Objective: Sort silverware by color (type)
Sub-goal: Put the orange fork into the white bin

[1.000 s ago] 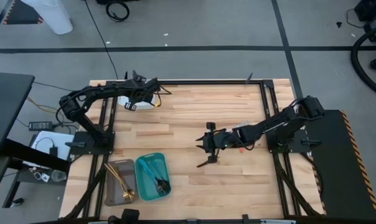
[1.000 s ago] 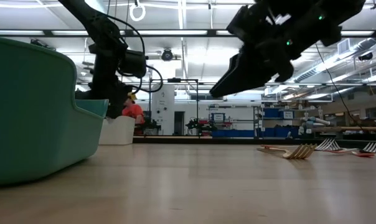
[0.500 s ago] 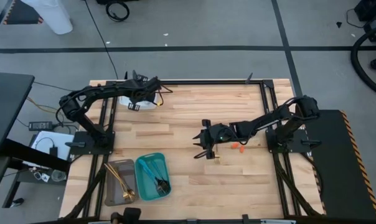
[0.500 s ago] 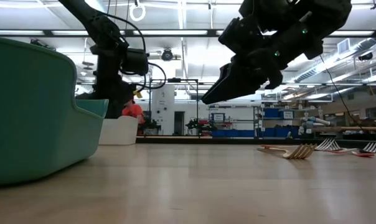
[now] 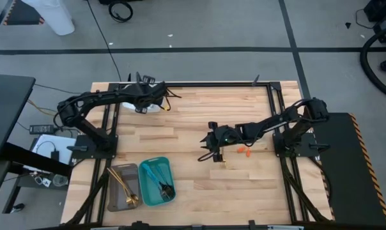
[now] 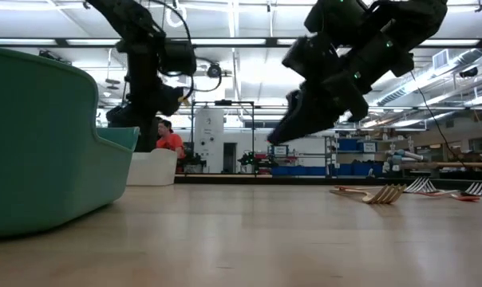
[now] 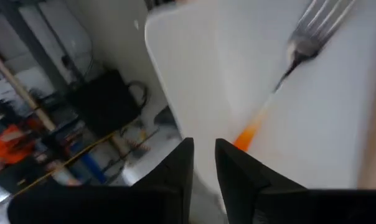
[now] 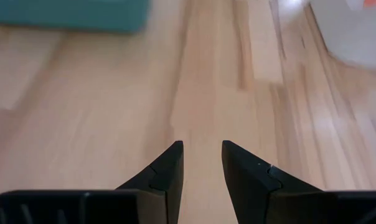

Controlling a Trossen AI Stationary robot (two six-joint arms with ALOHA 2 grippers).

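My left gripper [image 5: 144, 102] hovers over the white tray [image 5: 156, 104] at the table's far left, open by a narrow gap. In the left wrist view an orange-handled fork [image 7: 286, 74] lies flat in that tray [image 7: 238, 74]. My right gripper [image 5: 210, 148] hangs open above bare wood at mid-table and holds nothing [image 8: 200, 155]. Orange-handled silverware [image 5: 244, 151] lies on the table just right of it. The low view shows a gold fork [image 6: 378, 194] and more forks [image 6: 420, 186] lying on the wood.
A grey tray [image 5: 114, 191] with gold pieces and a teal tray [image 5: 148, 167] with teal and dark pieces sit at the near left edge. The teal tray's wall [image 6: 41, 143] fills the low view's left. A person in orange [image 6: 171, 142] stands far behind the table.
My right gripper has moved a little toward the table's left and far side and has come down somewhat. My left gripper has risen slightly over the white tray.
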